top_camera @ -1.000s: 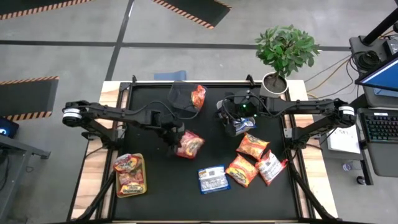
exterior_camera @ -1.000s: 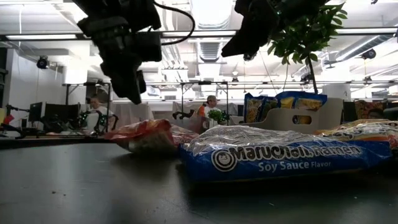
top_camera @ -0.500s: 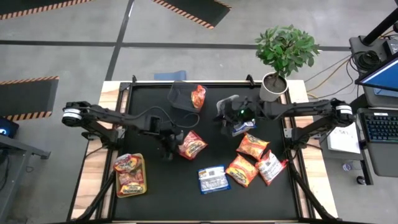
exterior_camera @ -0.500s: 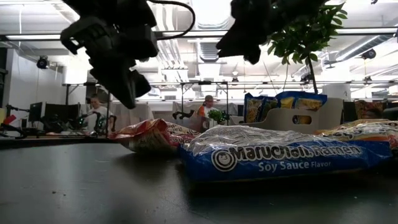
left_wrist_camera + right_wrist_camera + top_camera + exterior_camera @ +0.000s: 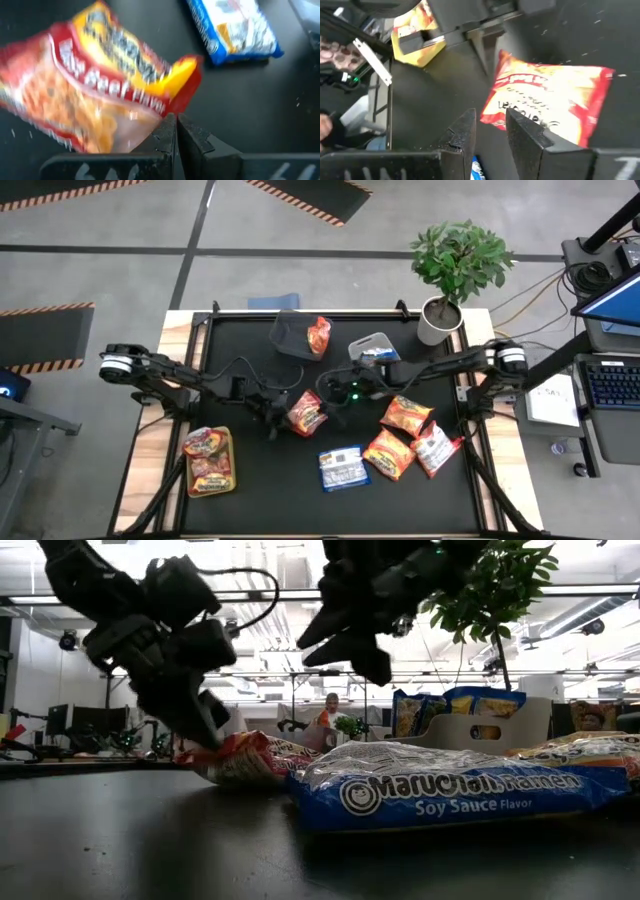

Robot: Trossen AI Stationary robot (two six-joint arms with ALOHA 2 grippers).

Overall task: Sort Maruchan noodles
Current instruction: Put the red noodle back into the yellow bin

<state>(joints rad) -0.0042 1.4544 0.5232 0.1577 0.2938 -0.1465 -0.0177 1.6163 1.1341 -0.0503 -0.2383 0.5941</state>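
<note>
Lay just ahead of left gripper (image 5: 175, 131), jaws pressed together: red noodle pack (image 5: 307, 413). Hovered beside it: right gripper (image 5: 490, 131), jaws slightly apart, holding nothing.

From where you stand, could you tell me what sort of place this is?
Probably a robotics lab in an open-plan workspace: hazard-striped floor markings, people seated at desks beyond the black table, and a computer keyboard alongside.
</note>
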